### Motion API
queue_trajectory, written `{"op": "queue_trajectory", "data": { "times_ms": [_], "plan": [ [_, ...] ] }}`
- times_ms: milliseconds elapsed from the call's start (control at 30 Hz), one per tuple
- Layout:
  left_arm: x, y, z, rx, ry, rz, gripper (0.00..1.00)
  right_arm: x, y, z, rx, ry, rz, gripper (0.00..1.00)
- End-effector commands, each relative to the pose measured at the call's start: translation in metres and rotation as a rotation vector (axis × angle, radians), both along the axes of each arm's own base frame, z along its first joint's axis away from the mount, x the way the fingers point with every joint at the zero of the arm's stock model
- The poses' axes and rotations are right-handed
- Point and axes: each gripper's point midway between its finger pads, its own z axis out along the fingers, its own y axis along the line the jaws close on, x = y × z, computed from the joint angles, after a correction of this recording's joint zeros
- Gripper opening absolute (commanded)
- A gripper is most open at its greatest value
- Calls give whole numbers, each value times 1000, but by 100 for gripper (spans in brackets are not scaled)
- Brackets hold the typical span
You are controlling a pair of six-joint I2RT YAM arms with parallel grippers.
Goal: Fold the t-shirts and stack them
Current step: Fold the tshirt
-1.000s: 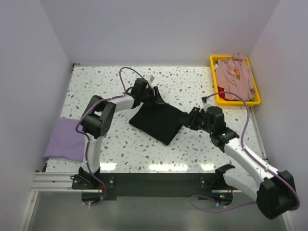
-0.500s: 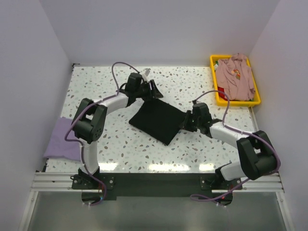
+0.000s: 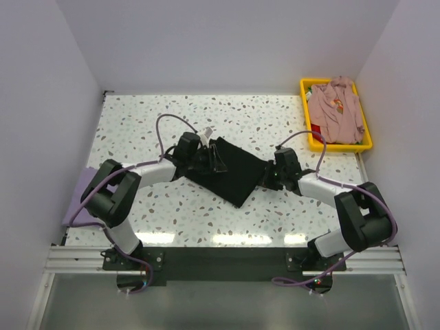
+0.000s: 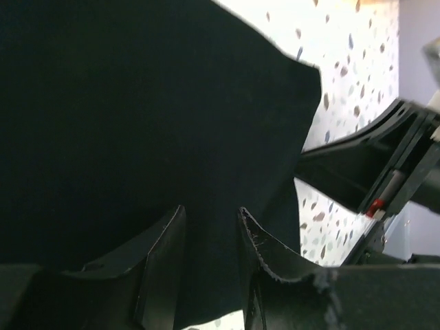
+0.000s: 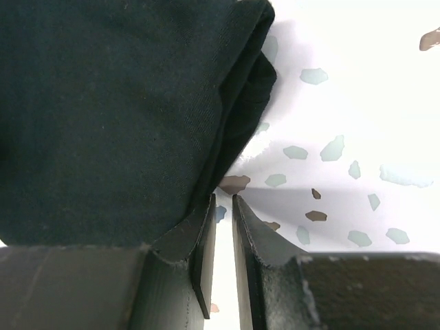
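Note:
The black t-shirt [image 3: 234, 173] lies folded in a rough square mid-table. My left gripper [image 3: 210, 159] lies low over its left part. In the left wrist view the jaws [image 4: 212, 214] stand apart with black cloth [image 4: 137, 103] showing between and beyond them. My right gripper [image 3: 272, 176] sits at the shirt's right corner. In the right wrist view its jaws [image 5: 223, 201] are nearly together with only bare table in the slit, and the folded edge [image 5: 103, 103] lies against the left finger. The lavender t-shirt [image 3: 77, 203] lies at the left edge. The dusty-pink t-shirt [image 3: 335, 110] is in the bin.
The yellow bin [image 3: 366, 142] stands at the back right corner. White walls close in the speckled table [image 3: 275, 120] on three sides. The left arm's elbow [image 3: 110, 192] hangs over the lavender shirt.
My left gripper has come from the shirt's far corner toward me over the shirt. My right arm has folded in, its gripper staying at the right corner.

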Motion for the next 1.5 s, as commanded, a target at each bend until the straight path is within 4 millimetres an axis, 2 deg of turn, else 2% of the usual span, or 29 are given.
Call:
{"op": "queue_trajectory", "data": {
  "times_ms": [0, 100, 200, 233, 333, 400, 433, 500, 533, 633, 733, 833, 900, 1000, 1100, 1200, 1300, 1367, 1400, 1467],
  "plan": [
    [-9, -8, -1, -8, -35, -16, 38, 14, 0, 13, -6, -44, -18, 19],
    [-22, -6, -22, 33, 3, -8, 35, 14, 0, 17, -5, -47, -17, 19],
    [-29, -6, -32, 48, 16, -7, 35, 15, 1, 37, 8, -86, -11, 19],
    [-30, -5, -36, 53, 25, -6, 35, 12, 4, 50, 29, -110, 3, 20],
    [-32, -6, -39, 58, 28, -7, 35, 9, 10, 72, 57, -147, 26, 22],
    [-35, -7, -42, 59, 31, -5, 35, 6, 24, 91, 68, -194, 54, 23],
    [-35, -6, -41, 59, 31, -1, 35, -1, 36, 95, 72, -202, 91, 24],
    [-35, -7, -40, 55, 29, 1, 35, -2, 51, 100, 74, -218, 116, 25],
    [-34, -7, -40, 53, 29, 2, 35, -9, 67, 101, 83, -226, 157, 25],
    [-35, -7, -39, 53, 30, 5, 36, -18, 94, 92, 79, -216, 213, 24],
    [-34, -5, -40, 62, 30, 15, 36, -26, 109, 73, 75, -183, 245, 24],
    [-34, -3, -43, 71, 39, 22, 36, -35, 108, 47, 60, -137, 247, 23],
    [-34, -3, -42, 71, 39, 23, 36, -45, 100, 26, 35, -94, 242, 22],
    [-35, -2, -44, 76, 46, 24, 36, -58, 88, 5, 7, -44, 235, 21],
    [-37, -1, -43, 76, 44, 26, 37, -64, 76, -9, -29, -25, 219, 21],
    [-35, -3, -30, 57, 24, 18, 39, -67, 71, -14, -53, -9, 212, 21],
    [-25, -4, -5, 57, -33, 16, 46, -62, 66, -11, -57, -4, 207, 22],
    [-16, -1, 18, 57, -73, 30, 48, -53, 53, -10, -58, 8, 172, 22],
    [-9, 5, 25, 66, -93, 44, 50, -53, 53, -7, -30, 19, 194, 23],
    [0, 17, 42, 73, -118, 81, 52, -40, 34, -5, -22, 32, 165, 23]
  ]
}}
